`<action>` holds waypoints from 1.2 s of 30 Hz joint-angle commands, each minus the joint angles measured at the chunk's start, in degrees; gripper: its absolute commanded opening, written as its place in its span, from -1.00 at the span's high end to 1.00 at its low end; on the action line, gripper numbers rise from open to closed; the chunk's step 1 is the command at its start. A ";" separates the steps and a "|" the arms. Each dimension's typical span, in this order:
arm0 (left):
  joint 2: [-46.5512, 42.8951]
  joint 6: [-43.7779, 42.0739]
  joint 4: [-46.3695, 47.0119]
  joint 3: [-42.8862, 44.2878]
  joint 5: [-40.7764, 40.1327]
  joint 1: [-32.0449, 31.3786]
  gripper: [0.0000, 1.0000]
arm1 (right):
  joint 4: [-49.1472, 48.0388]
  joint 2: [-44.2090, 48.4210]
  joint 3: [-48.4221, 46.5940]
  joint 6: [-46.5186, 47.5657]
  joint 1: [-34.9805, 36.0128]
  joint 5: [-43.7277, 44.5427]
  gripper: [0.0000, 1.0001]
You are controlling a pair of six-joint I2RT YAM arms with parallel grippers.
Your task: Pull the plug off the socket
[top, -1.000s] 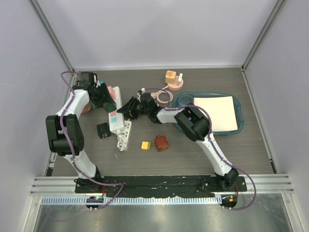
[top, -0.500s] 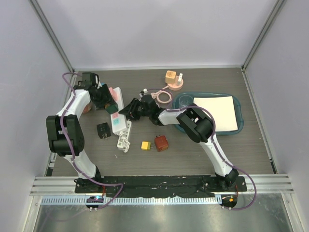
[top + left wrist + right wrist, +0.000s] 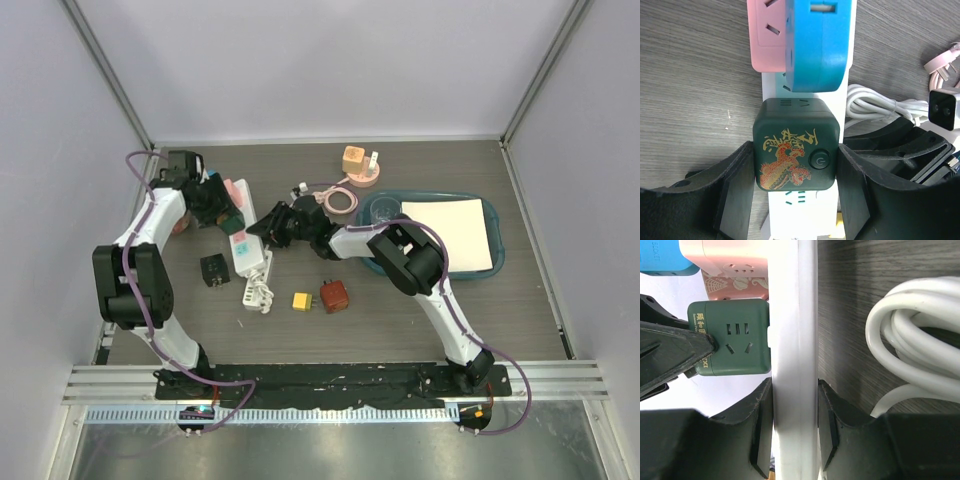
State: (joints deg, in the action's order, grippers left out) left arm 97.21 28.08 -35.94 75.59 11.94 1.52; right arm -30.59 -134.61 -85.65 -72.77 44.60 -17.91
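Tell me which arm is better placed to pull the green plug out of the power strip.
Left. The left gripper clamps the green plug on both sides. The right gripper holds the white power strip by its edges, so it should brace it.

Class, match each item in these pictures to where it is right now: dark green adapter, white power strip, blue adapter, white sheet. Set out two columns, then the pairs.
Column one:
1. dark green adapter
2. white power strip
3. blue adapter
4. white sheet

Column two:
A. lying in the teal tray
B. between the fingers of the left gripper
C. sitting on the strip, not gripped
D. clamped by the right gripper

Pairs: 1-B, 2-D, 3-C, 4-A
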 commanded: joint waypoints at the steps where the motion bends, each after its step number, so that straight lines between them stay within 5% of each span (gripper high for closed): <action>1: -4.75 0.40 1.40 1.40 2.47 0.15 1.00 | 2.88 2.85 -1.45 4.71 -1.27 4.81 0.98; 10: -2.55 0.23 -2.11 5.97 2.30 0.15 1.00 | 8.44 3.82 -2.33 10.02 -0.65 6.49 0.98; 19: -8.07 -0.57 -3.96 4.57 1.85 0.06 1.00 | 1.15 0.57 -7.86 2.29 -1.71 -0.80 0.99; 31: -18.37 4.53 -2.21 -5.01 -0.16 0.85 1.00 | 5.10 4.18 -9.19 4.66 -4.78 -1.69 0.98; 36: -16.45 8.31 3.06 -10.90 8.96 4.63 1.00 | 4.14 5.84 -7.17 4.83 -5.14 -1.42 0.98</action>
State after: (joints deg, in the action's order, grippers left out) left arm 79.77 32.64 -38.59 67.72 13.80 3.16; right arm -21.58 -135.59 -92.14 -67.61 39.90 -18.61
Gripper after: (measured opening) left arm 0.615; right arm 0.392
